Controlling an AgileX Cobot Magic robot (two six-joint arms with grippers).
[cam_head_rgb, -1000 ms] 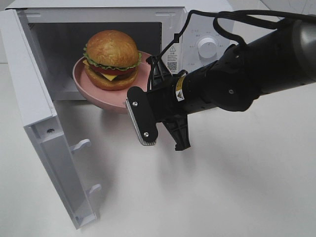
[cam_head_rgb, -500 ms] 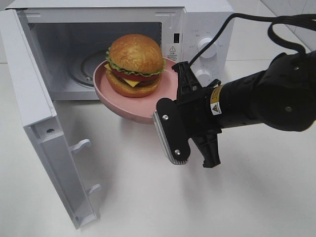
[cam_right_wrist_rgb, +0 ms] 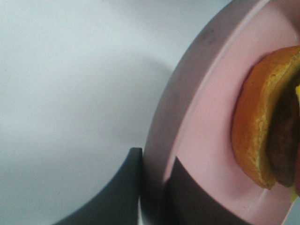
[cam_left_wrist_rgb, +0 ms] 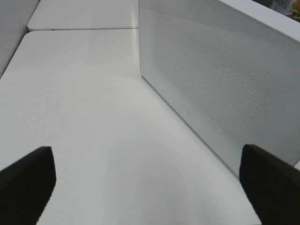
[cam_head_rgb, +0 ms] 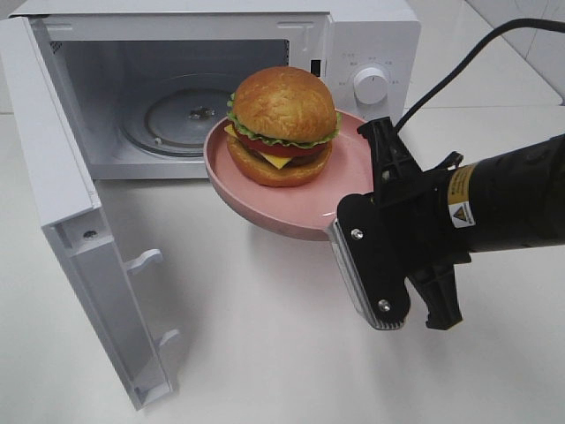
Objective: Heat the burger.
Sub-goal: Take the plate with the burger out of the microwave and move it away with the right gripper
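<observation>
The right gripper (cam_head_rgb: 353,208) fingers pinch only the pink plate (cam_head_rgb: 291,216) rim, so the burger (cam_head_rgb: 282,126) could slide off if it tilts.

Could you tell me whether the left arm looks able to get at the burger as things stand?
Probably not easily: the left pincer sits outside the open microwave door, which stands between it and the burger on the plate held by the right pincer.

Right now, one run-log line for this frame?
phase: plate out of microwave | right gripper: shut on pink plate rim | burger: on plate | door: open | left gripper: open, idle
</observation>
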